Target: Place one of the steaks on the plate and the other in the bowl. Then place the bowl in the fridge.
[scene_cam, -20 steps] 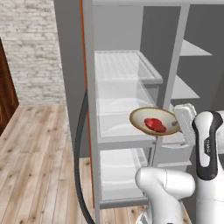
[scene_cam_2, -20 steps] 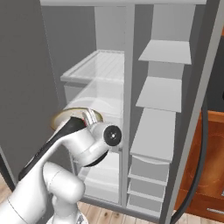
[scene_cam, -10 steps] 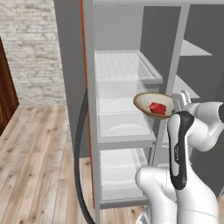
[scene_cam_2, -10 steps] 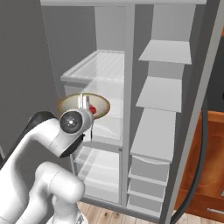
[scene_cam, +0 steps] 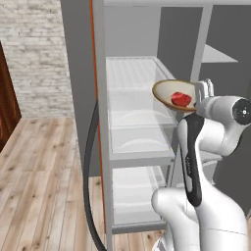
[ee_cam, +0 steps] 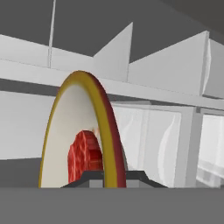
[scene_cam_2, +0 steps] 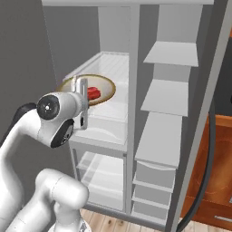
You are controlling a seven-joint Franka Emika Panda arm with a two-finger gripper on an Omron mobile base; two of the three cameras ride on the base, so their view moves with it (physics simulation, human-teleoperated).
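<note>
Gripper [scene_cam: 205, 91] fingers pinch rim of bowl [scene_cam: 172, 94] holding 1 red steak [scene_cam: 181, 99] before open fridge [scene_cam: 142, 117]; rigid, likely light, tip-prone.

The white arm's gripper [scene_cam: 203, 93] clamps the near rim of a tan bowl [scene_cam: 169, 91], holding it level in front of the open grey fridge [scene_cam: 147, 68]. A deep red steak [scene_cam: 181, 99] lies inside the bowl. The bowl hangs above a pale translucent shelf [scene_cam: 139, 142], beside the fridge's central divider. Wooden flooring [scene_cam: 39, 186] and a brick wall [scene_cam: 34, 54] lie to the left.
</note>
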